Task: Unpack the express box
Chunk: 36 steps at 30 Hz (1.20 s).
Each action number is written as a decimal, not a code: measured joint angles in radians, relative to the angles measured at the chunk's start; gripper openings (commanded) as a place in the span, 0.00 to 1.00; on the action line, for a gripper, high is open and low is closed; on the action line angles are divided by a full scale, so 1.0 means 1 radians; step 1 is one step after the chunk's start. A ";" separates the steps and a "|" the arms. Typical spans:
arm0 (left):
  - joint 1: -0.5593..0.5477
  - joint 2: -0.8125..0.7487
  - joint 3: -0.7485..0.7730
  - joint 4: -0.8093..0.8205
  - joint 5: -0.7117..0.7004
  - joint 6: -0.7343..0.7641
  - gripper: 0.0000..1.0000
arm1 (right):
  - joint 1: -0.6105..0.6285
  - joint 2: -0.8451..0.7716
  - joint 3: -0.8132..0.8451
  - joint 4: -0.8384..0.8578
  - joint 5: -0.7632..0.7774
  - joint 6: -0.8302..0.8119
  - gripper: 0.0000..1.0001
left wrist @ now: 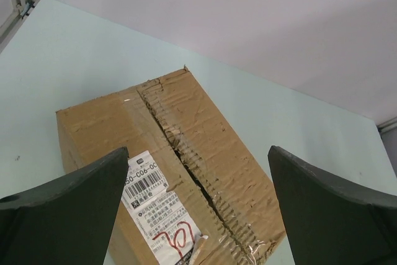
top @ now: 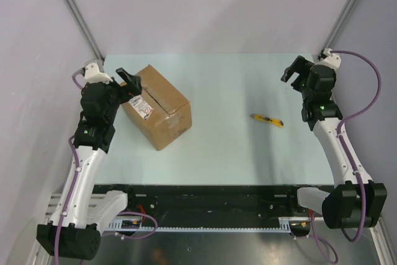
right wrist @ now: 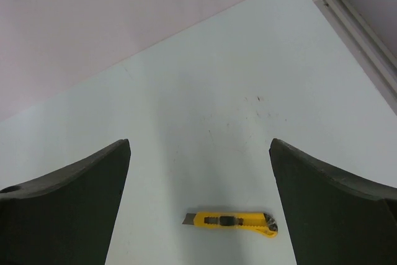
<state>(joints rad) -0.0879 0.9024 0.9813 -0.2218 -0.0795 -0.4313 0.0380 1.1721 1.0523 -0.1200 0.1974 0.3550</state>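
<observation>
Pale green counter carries the box on its left side, closed, with the taped middle seam torn and jagged. It looks like stiff corrugated cardboard, probably light, and the tape is slick. I judge the flap edges along the seam the best hold. Left end effector is spread just over the box. Right end effector is spread too, empty, near the knife.
</observation>
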 measured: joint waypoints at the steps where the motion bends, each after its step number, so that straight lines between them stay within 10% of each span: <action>1: 0.000 -0.004 -0.003 0.000 -0.005 -0.006 1.00 | 0.000 0.000 0.000 -0.002 0.005 0.000 1.00; 23: 0.000 -0.048 -0.024 0.002 0.018 -0.039 1.00 | 0.111 -0.001 0.000 -0.206 0.080 0.128 0.94; 36: -0.180 0.027 0.061 0.003 0.364 0.077 1.00 | 0.184 0.052 0.000 -0.469 0.235 0.423 0.96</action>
<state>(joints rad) -0.2676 0.9291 1.0424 -0.2192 0.2844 -0.3542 0.2222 1.2240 1.0527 -0.5888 0.4320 0.7784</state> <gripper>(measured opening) 0.996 0.962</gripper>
